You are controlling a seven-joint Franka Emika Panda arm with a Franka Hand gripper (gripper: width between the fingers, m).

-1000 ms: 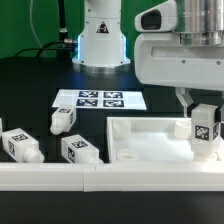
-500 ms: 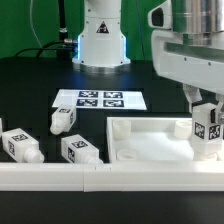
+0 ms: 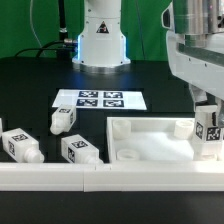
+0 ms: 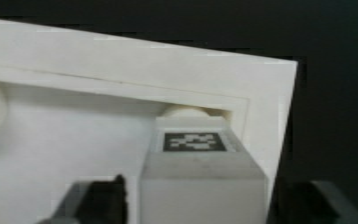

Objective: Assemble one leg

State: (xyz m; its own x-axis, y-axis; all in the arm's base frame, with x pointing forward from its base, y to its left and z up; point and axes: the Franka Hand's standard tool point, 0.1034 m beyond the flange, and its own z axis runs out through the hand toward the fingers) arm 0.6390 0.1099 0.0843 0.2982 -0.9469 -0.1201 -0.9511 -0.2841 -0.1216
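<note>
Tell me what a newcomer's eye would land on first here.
First, the big white arm at the exterior view's right, its pincer gripping a leg at the right-hand corner of the white tray. Next, three loose legs lie on the black table at the exterior view's left, with the marker board behind them.

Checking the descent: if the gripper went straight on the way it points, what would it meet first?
Probably the corner of the tray: the leg held in the gripper points at it, so the leg would touch first. Exact alignment and depth are unclear.
</note>
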